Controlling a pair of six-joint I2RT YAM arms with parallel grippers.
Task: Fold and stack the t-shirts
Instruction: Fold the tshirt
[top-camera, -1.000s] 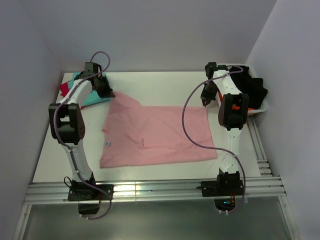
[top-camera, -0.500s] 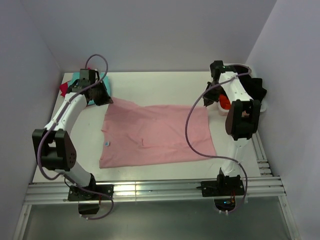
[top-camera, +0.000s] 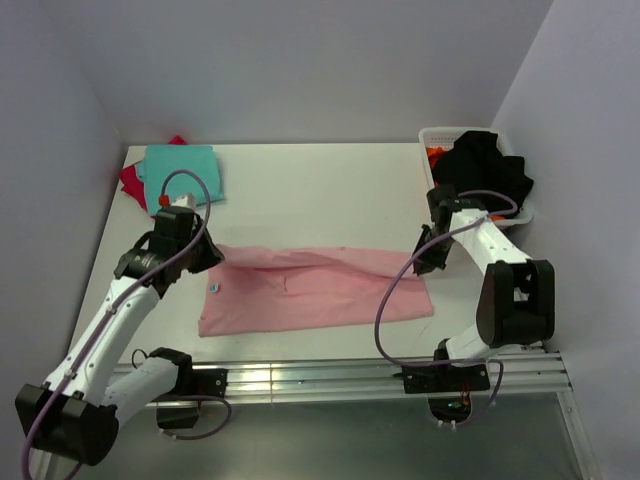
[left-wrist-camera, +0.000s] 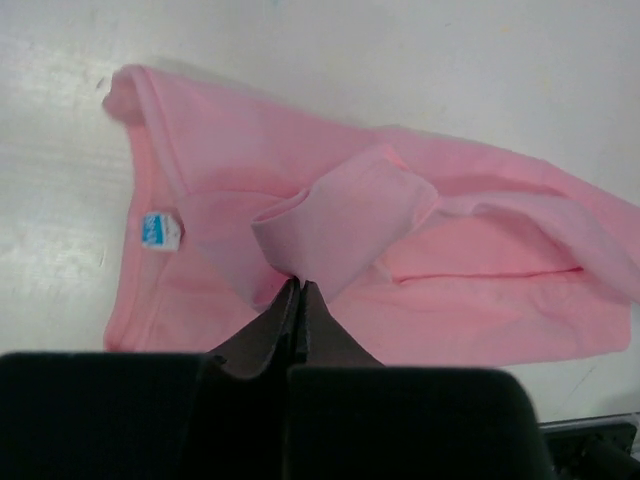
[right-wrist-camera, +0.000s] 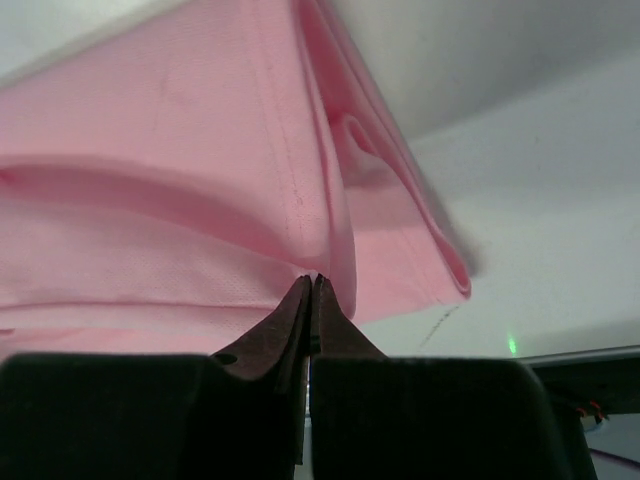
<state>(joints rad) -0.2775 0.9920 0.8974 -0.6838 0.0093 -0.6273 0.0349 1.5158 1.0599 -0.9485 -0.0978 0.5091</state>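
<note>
The light pink t-shirt (top-camera: 310, 290) lies across the near middle of the table, its far edge folded over toward me. My left gripper (top-camera: 205, 252) is shut on the shirt's far left edge; in the left wrist view (left-wrist-camera: 298, 280) it pinches a lifted fold of pink cloth (left-wrist-camera: 345, 225). My right gripper (top-camera: 420, 262) is shut on the far right edge; the right wrist view (right-wrist-camera: 312, 278) shows pink cloth (right-wrist-camera: 200, 150) clamped at its tips. A folded teal t-shirt (top-camera: 180, 170) lies on a red/magenta one (top-camera: 130, 182) at the far left corner.
A white basket (top-camera: 432, 140) with dark clothes (top-camera: 490, 170) and something orange stands at the far right. The table's metal rail (top-camera: 300, 378) runs along the near edge. A small blue label (top-camera: 214, 288) shows at the pink shirt's collar.
Both grippers have pulled the pink shirt's far edge toward the near side, folding it over. The arms have swung forward, uncovering the teal shirt and the basket.
</note>
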